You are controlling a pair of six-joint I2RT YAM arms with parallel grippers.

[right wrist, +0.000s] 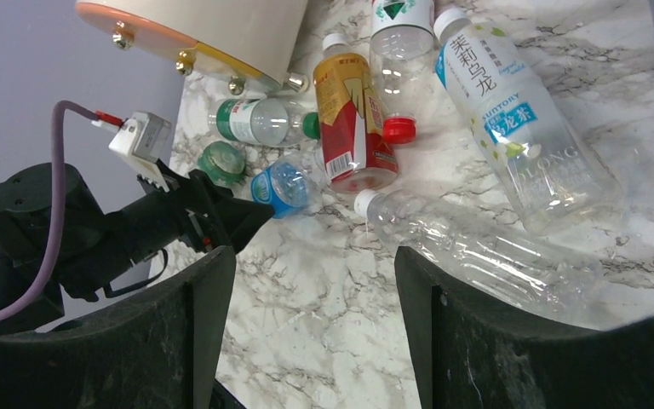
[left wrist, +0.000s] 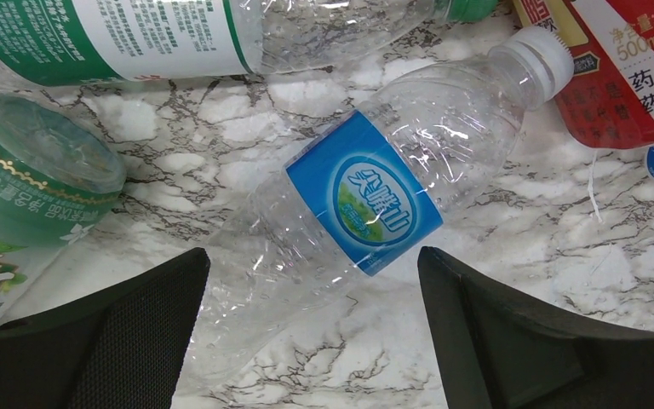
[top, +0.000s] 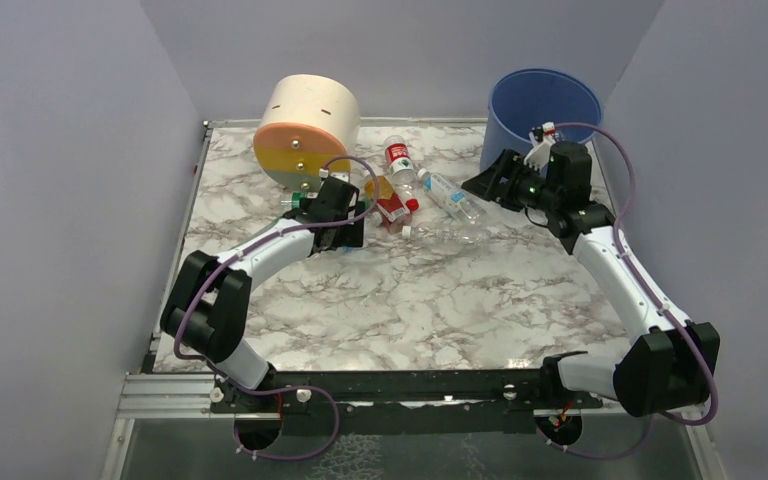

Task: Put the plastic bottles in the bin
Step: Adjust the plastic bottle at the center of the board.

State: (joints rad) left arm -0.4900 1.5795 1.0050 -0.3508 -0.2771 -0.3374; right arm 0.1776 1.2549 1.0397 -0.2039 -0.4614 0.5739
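Several plastic bottles (top: 415,195) lie in a cluster on the marble table, between the cream cylinder and the blue bin (top: 545,110). My left gripper (top: 355,218) is open at the cluster's left edge. In the left wrist view a clear blue-label bottle (left wrist: 362,204) lies on the table with its base end between the open fingers of the left gripper (left wrist: 313,273), untouched. My right gripper (top: 490,183) is open and empty next to the bin. In its wrist view the right gripper (right wrist: 315,264) hovers over bare table beside an unlabelled clear bottle (right wrist: 485,256).
A cream, orange and yellow cylinder (top: 305,125) lies at the back left, close to the bottles. Green-label bottles (left wrist: 119,34) and a red-label bottle (left wrist: 622,68) lie around the blue-label one. Walls enclose the table on three sides.
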